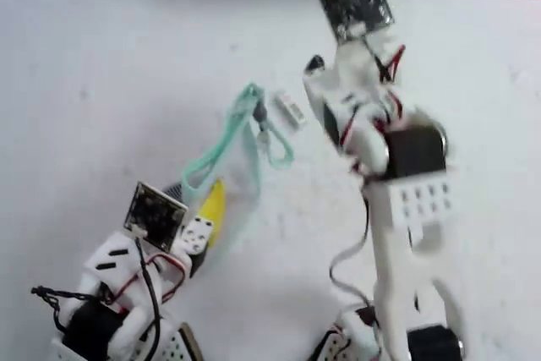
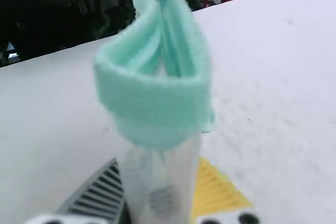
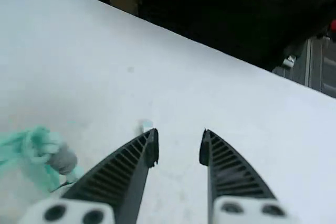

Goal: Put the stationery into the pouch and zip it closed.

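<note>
A clear pouch [image 1: 241, 154] with a mint green zip edge [image 2: 152, 93] lies slanted in the middle of the table. My left gripper [image 1: 207, 209] is shut on its near end. In the left wrist view the pouch [image 2: 157, 192] sits pinched between the grey finger [image 2: 100, 198] and the yellow finger [image 2: 218, 190]. A small white eraser [image 1: 290, 109] lies just right of the pouch's far end. My right gripper [image 3: 177, 148] is open over the table beside the eraser [image 3: 146, 125], with nothing between its fingers. The grey zip pull [image 3: 63, 158] lies close to it.
The white table [image 1: 101, 82] has free room on the left and the far right. The right arm [image 1: 406, 175] stretches from the front edge up the right half. A dark room lies past the table's far edge.
</note>
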You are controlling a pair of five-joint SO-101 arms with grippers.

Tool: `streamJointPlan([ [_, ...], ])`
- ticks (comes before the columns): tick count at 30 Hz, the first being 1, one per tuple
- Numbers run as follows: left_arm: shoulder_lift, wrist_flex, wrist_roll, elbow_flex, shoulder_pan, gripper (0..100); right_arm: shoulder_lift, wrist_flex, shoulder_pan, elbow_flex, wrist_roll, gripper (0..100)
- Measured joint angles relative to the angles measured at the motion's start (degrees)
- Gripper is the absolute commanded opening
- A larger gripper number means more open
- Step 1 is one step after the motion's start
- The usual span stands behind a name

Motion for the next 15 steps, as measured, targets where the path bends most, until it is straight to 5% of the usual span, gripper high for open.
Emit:
streamJointPlan([
  [6,0.0,-0.1,8.2,0.1,-9.9,2,17.2,-1.8,-0.1,-1.0,0.0,26.7],
  [15,0.0,-2.6,12.1,0.1,-15.6,2,43.3,-2.1,-4.1,-13.4,1.6,26.8],
])
